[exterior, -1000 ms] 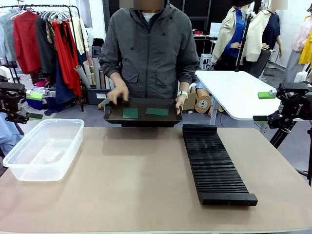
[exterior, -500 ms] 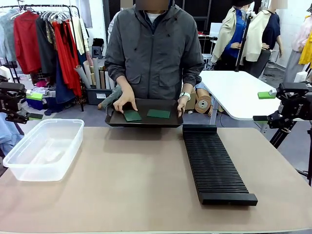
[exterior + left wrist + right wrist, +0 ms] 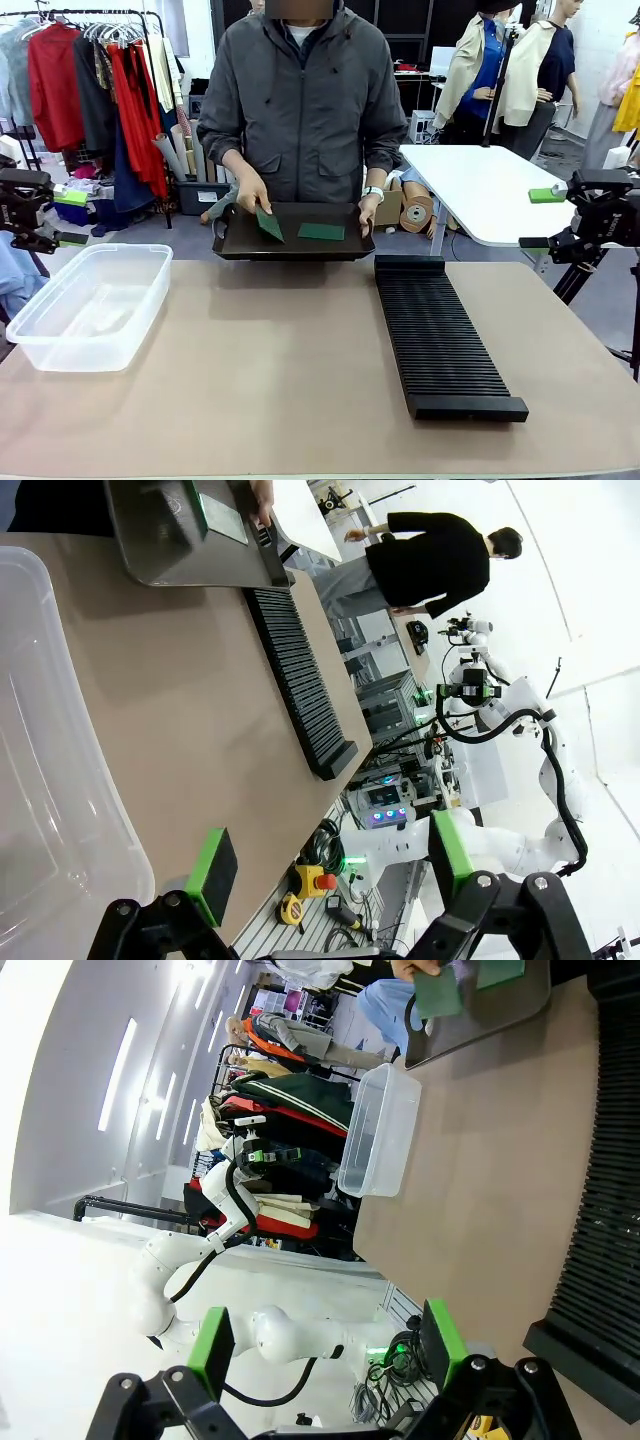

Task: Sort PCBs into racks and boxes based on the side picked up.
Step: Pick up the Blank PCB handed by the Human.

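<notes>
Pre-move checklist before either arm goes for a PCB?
1. Left end effector open, off to the side: ok.
2. Right end effector open, off to the side: ok.
3. Tub holds no boards: ok.
4. Rack slots free: ok.
5. Handover ready: not ok; the person's hand holds one PCB tilted in the tray, second PCB lies flat there.
6. Tilted PCB's face: cannot tell.
</notes>
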`<state>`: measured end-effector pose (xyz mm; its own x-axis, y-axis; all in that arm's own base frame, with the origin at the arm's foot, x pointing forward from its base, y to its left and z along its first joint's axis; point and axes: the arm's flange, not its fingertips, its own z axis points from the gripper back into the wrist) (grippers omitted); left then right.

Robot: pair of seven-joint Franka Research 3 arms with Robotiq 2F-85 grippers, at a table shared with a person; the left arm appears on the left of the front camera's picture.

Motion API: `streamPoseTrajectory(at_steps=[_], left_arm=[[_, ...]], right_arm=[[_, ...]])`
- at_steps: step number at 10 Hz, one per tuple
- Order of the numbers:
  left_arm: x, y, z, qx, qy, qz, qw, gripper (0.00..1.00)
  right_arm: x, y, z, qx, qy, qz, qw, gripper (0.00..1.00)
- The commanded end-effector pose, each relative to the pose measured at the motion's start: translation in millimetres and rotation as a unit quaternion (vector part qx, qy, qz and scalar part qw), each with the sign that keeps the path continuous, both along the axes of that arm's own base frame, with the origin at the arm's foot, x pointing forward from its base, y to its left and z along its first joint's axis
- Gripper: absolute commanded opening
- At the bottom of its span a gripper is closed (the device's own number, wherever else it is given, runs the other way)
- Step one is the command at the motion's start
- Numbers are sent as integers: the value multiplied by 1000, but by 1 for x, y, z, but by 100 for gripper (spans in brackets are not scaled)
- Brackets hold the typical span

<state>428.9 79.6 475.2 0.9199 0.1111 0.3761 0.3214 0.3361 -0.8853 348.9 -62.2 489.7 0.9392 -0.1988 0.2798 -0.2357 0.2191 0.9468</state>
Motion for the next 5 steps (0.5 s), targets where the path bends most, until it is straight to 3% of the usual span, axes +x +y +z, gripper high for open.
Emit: streamPoseTrajectory(at_steps=[1, 5], left_arm=[[-1, 1, 2, -3, -1, -1, 1000, 100], [-1, 1, 2, -3, -1, -1, 1000, 100]], right_arm=[[0, 0, 4, 5, 7, -4, 1000, 100], [0, 0, 4, 5, 7, -4, 1000, 100]])
